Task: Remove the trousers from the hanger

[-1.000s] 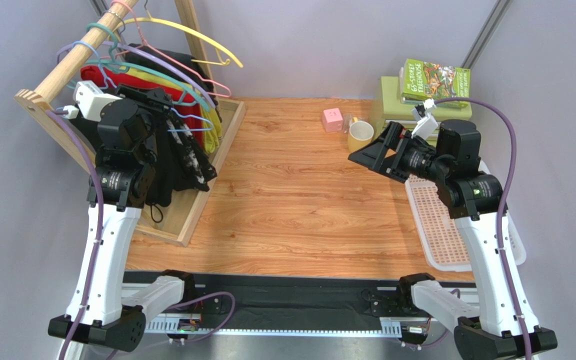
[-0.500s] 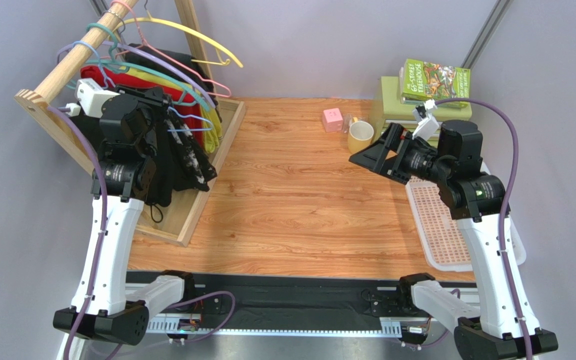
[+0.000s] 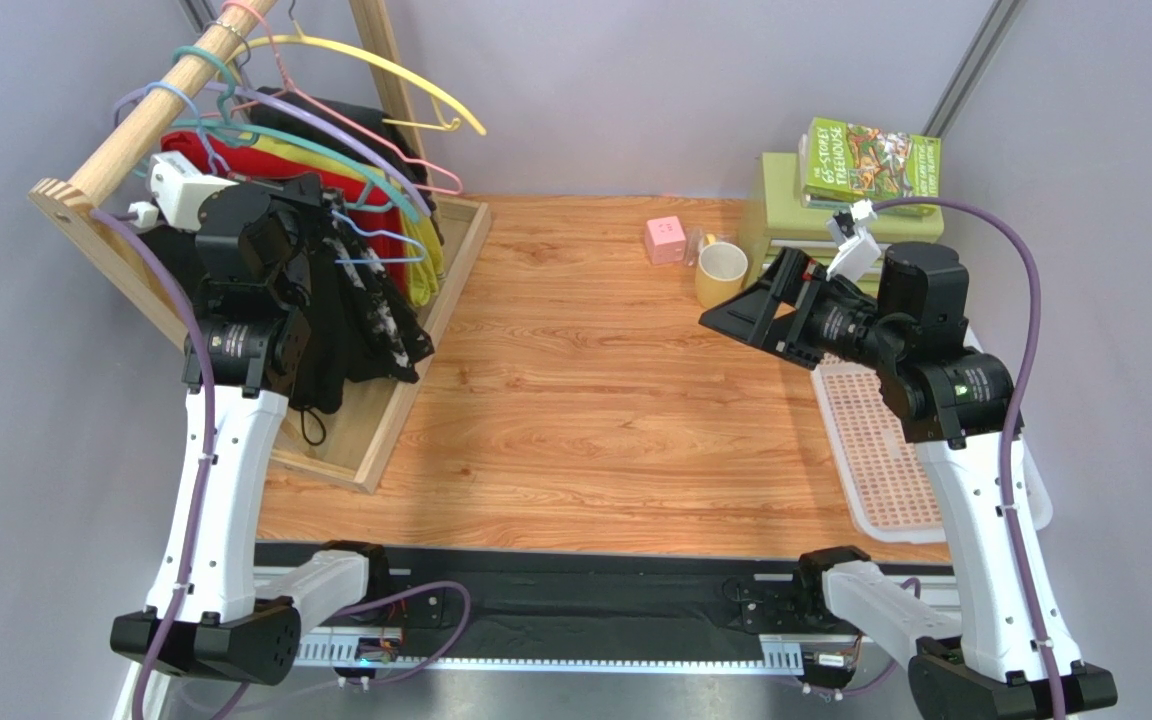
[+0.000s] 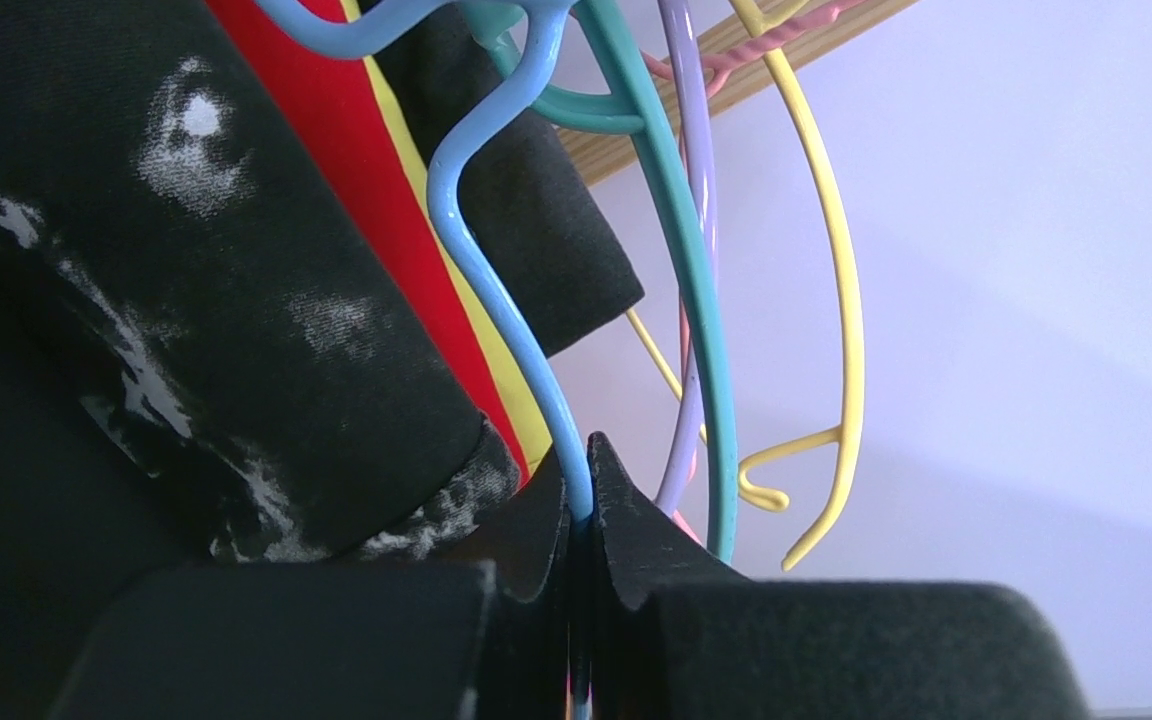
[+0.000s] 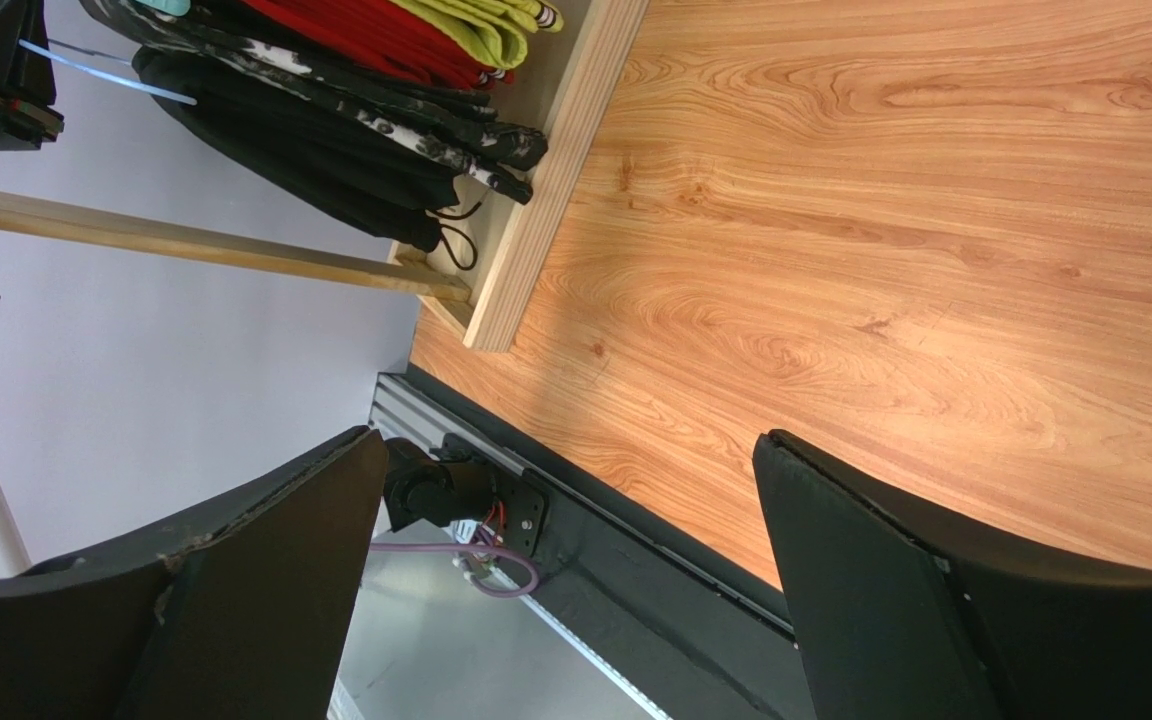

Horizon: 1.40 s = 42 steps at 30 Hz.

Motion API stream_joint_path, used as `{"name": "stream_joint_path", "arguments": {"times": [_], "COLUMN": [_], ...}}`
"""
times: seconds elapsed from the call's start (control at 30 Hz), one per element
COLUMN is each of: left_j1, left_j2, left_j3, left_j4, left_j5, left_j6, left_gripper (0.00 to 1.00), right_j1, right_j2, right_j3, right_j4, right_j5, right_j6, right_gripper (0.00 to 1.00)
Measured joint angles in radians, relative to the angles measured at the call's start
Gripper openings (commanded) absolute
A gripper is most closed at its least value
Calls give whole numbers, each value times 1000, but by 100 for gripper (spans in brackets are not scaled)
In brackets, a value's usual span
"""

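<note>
In the left wrist view my left gripper (image 4: 585,477) is shut on the thin wire of the light-blue hanger (image 4: 480,278), which runs up between the two fingertips. The hanger (image 3: 406,249) hangs with others on the wooden rail at the far left, and my left gripper (image 3: 324,225) is pressed in among the clothes there. The plain black trousers (image 3: 330,368) hang down below it, partly hidden by the arm; in the right wrist view the trousers (image 5: 285,132) lie under the splotched garment. My right gripper (image 3: 729,315) hovers open over the table's right side, nothing between its fingers (image 5: 282,540).
A wooden rail (image 3: 129,132) on a wooden base (image 3: 405,393) carries teal, lilac, pink and yellow hangers (image 3: 387,68), a red garment (image 3: 259,159) and a black garment with white splotches (image 4: 237,315). A mug (image 3: 720,272), a pink cube (image 3: 666,237), books (image 3: 868,159) and a white perforated tray (image 3: 875,450) sit at the right.
My left gripper has closed on the light-blue hanger wire and its wrist has edged up toward the rail. The right arm has barely moved.
</note>
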Motion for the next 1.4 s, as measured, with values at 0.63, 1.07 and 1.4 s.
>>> {"name": "stream_joint_path", "arguments": {"times": [0.63,1.07,1.4], "left_j1": [1,1,1], "left_j2": [-32,-76,-194], "left_j3": [56,177,179], "left_j4": [-59,-97,-169], "left_j5": [60,180,410], "left_j6": [47,150,145], "left_gripper": [0,0,0], "right_j1": [0,0,21], "right_j2": [1,13,70], "right_j3": [0,0,13], "right_j4": [0,1,-12], "right_j5": [-2,-15,-23], "right_j6": [0,2,-14], "right_gripper": [100,99,98]}}
